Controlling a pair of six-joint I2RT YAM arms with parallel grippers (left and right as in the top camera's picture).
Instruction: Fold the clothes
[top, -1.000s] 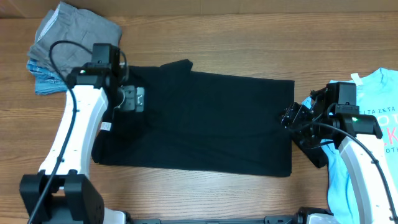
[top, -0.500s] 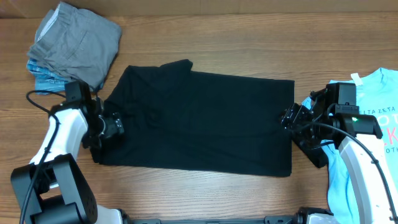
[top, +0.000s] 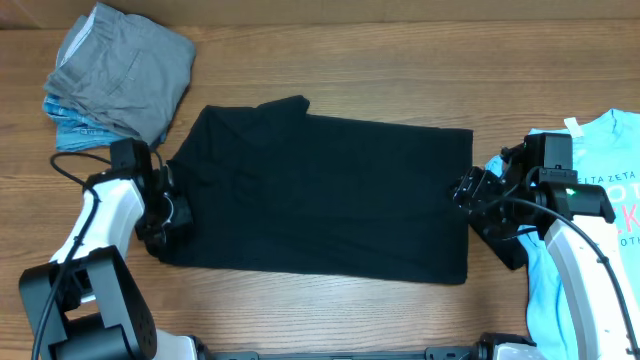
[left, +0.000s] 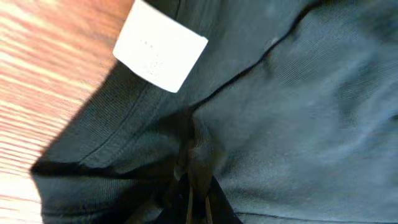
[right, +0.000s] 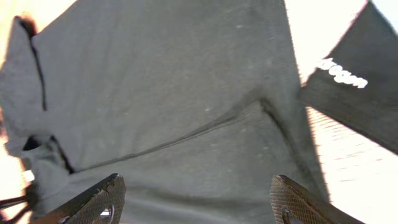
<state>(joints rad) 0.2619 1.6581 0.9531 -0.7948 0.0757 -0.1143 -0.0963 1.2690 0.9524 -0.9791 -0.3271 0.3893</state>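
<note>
The black T-shirt (top: 330, 190) lies spread flat across the middle of the wooden table (top: 350, 60), its long side running left to right. One corner at the upper left edge is slightly raised. The left gripper (top: 170, 213) sits at the shirt's left edge. In the left wrist view its jaws are pressed together on a small pucker of the black cloth, with creases running outward from the pinch. The white tag (left: 160, 45) lies just above that pinch, beside the ribbed collar band and close to bare wood. The right gripper (top: 462, 188) stands at the shirt's right edge. Its fingers (right: 93, 199) are spread wide apart with nothing between them, and the flat cloth shows below them in the right wrist view. Their tips do not touch the fabric. A light-blue tee (top: 600, 150) with printed lettering lies at the table's right edge, partly under the right arm. A grey garment (top: 125, 65) rests in the far left corner on top of a blue piece (top: 70, 128), close beside the shirt.
</note>
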